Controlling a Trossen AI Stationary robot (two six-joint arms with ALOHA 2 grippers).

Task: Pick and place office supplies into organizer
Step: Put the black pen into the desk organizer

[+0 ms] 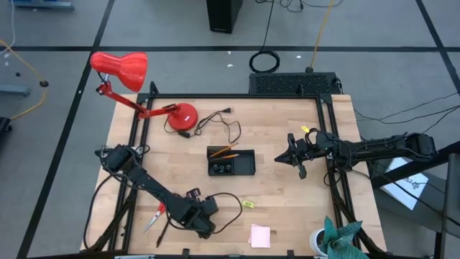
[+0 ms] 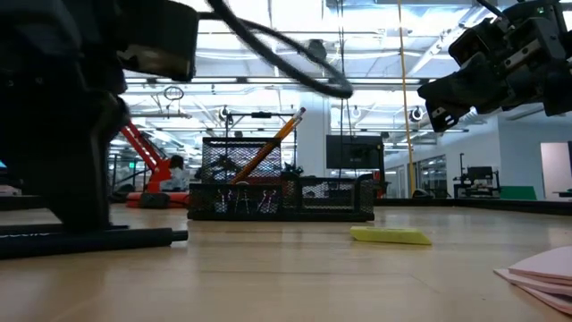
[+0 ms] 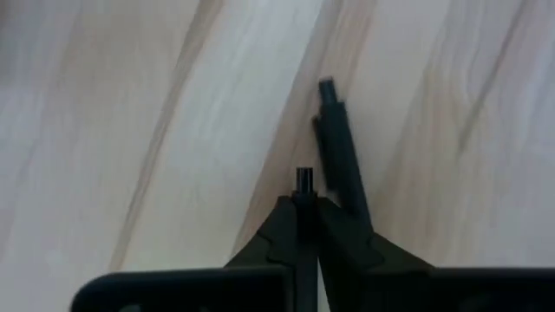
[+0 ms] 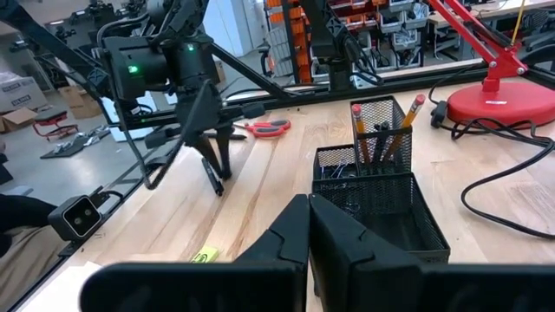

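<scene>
1. Down at the near-left of the worktop [image 1: 287, 208], the left gripper [image 3: 305, 201] stands with its jaws pressed onto a thin dark pen [image 3: 303, 180], whose tip pokes out just past the fingertips.
2. A second pen [image 3: 340, 147] lies on the wood just beside those jaws, alongside the pinched one, touching or nearly touching one finger.
3. From the right wrist view, the left gripper [image 4: 211, 165] points straight down at the wood with a dark pen [image 4: 212, 178] under it.
4. Red-handled scissors [image 1: 154, 217] lie just to the left of that arm, close to the near edge.
5. The organizer [image 1: 231, 162] sits mid-worktop, well apart from the left jaws; orange pencils [image 1: 225, 153] lean in its left cup, and binder clips [image 1: 221, 169] lie in a front compartment.
6. A yellow item [image 1: 248, 204] lies between organizer and near edge, and a pink pad [image 1: 260, 235] lies nearer the edge still.
7. The right gripper [image 1: 282, 158] hangs above the worktop, just right of the organizer, jaws pressed together and empty.
8. A red lamp [image 1: 180, 115] stands at the far left.
</scene>
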